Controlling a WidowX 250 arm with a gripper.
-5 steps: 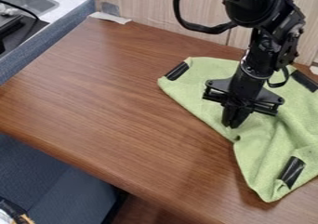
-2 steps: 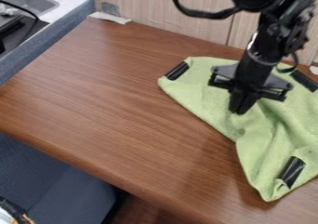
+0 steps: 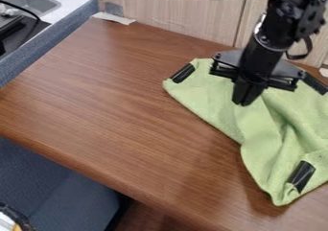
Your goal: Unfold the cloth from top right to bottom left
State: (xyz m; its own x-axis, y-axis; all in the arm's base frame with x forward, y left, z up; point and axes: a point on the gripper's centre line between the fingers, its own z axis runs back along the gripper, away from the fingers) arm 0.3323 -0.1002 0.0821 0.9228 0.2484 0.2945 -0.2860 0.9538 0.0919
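Observation:
The gripper points down over the upper middle of the green cloth, in the right half of the view. It is shut on a bit of the cloth, and folds run down and right from there. The cloth lies rumpled, with black tape on its upper left corner, near its upper right and by its lower corner. Its left edge slants down from the upper left corner, then bends toward the lower corner. The gripper and arm hide part of the cloth's upper side.
The brown wooden table extends left and in front of the cloth. A pale wood panel stands along its back edge. At the upper left are a sink and a blue-grey edge; a dark blue seat is below the table's front.
The gripper has moved up the view, away from the cloth's lower left edge. The small crease on that edge has smoothed out, and the lower corner has shifted slightly upward.

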